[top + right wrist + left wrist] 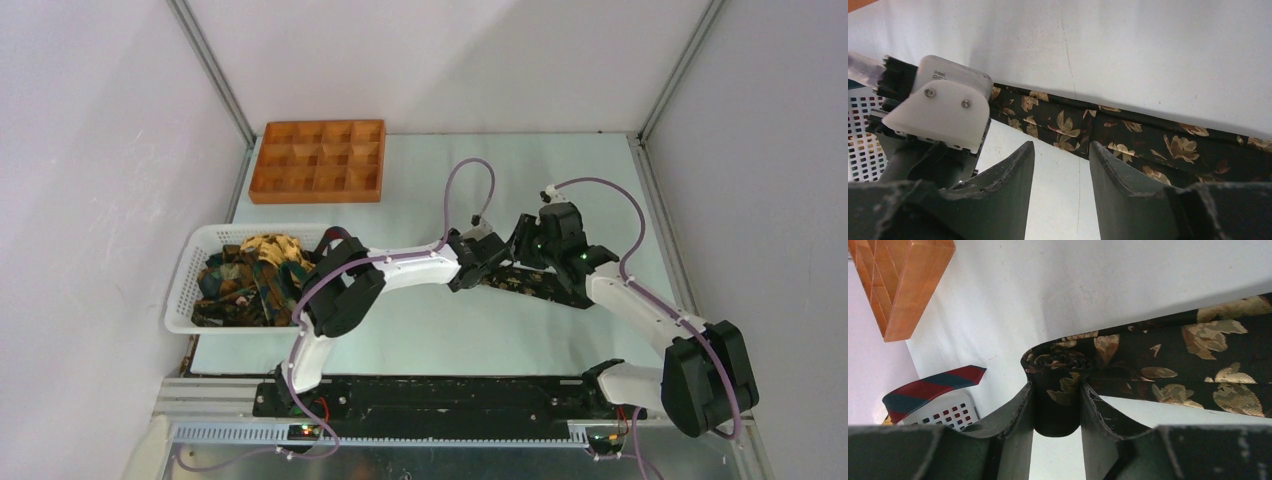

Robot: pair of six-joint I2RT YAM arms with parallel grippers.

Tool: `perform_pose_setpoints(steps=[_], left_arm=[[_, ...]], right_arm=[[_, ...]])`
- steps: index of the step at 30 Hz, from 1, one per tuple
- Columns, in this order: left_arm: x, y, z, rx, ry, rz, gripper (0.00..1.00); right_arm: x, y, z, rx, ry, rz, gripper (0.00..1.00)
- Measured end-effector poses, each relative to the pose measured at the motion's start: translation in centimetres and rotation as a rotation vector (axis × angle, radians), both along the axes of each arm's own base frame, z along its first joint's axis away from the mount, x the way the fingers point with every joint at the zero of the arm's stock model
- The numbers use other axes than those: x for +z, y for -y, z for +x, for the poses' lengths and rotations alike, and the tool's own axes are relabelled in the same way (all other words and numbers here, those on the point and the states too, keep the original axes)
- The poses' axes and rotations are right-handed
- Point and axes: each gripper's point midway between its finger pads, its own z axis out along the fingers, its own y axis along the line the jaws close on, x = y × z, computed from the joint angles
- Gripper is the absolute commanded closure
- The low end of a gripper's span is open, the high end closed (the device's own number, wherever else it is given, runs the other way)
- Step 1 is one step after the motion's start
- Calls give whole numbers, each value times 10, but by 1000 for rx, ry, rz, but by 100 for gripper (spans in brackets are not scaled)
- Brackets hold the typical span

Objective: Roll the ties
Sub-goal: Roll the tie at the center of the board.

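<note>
Nearest us, the black mounting rail (pixel 450 395) carries both arm bases along the six o'clock edge of the table (pixel 420 340). At nine o'clock sits the white mesh basket (pixel 180 300), holding a heap of leaf-print ties (pixel 245 280). A red-and-blue striped tie (pixel 933 387) hangs over its rim on the side toward the centre. At eleven o'clock, against the far edge, we see the orange compartment tray (pixel 318 195). Just right of the table's centre, the left gripper (pixel 1055 386) pinches the rolled-up end of one leaf-print tie (pixel 1173 360); the coil sits between its fingers (pixel 1018 410) and bulges just past the tips. From there the tie runs flat along the table toward three o'clock. The right gripper (pixel 1062 145) hangs close above that flat stretch, just right of the left one. Its jaws are spread, with bare table showing between them, and the fabric lies just beyond the tips, untouched as far as we can tell.
</note>
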Motion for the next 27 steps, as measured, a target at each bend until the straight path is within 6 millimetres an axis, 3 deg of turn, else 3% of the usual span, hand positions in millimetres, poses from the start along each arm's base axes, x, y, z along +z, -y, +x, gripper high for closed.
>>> perform_pose_setpoints(steps=[16,27], left_arm=[[-4,18,-8,-36,-54,-26,52],[-7,21,-10,-42,-69,-35,57]], right_arm=[[-4,5,-2,-12,-12,-5,52],[-6,7,-3,-15,-19,-7,52]])
